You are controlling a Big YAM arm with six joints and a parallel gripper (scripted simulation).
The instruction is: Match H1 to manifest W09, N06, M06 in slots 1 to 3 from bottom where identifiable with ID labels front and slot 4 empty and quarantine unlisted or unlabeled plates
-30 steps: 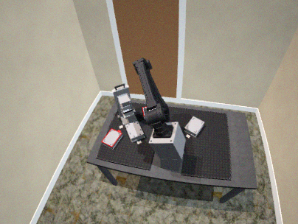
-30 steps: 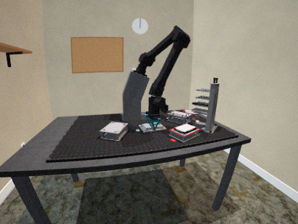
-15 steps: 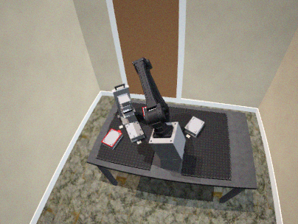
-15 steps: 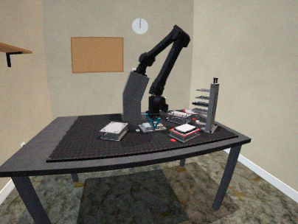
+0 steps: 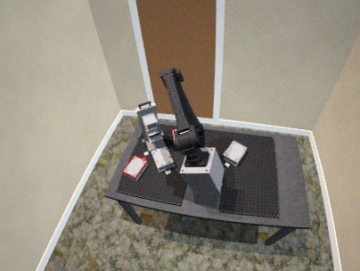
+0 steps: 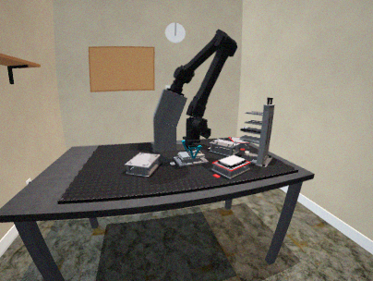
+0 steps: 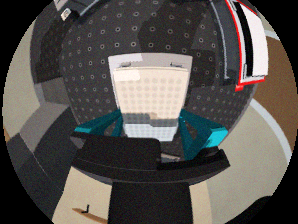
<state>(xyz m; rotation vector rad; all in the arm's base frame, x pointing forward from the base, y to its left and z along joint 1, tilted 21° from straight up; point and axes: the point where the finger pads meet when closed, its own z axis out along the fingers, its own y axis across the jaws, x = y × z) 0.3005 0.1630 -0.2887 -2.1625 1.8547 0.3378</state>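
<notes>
My gripper [image 6: 191, 149] is low over a pale well plate [image 6: 189, 158] that lies on a nest in the middle of the table. In the wrist view the teal fingers stand at both sides of this plate's near end [image 7: 149, 92] and are shut on it; the plate still rests flat. No ID reads on it at this size. The plate hotel H1 [image 6: 263, 134] stands at the right, and it also shows in the overhead view [image 5: 149, 121]; its shelves are too small to read. Another plate [image 6: 224, 146] lies in front of the hotel.
A red-edged nest holds a white plate [image 6: 231, 165], seen also in the wrist view [image 7: 245, 36] and overhead [image 5: 135, 167]. A lone grey plate [image 6: 142, 164] sits on the left. The grey arm pedestal [image 6: 167, 121] stands right behind the held plate.
</notes>
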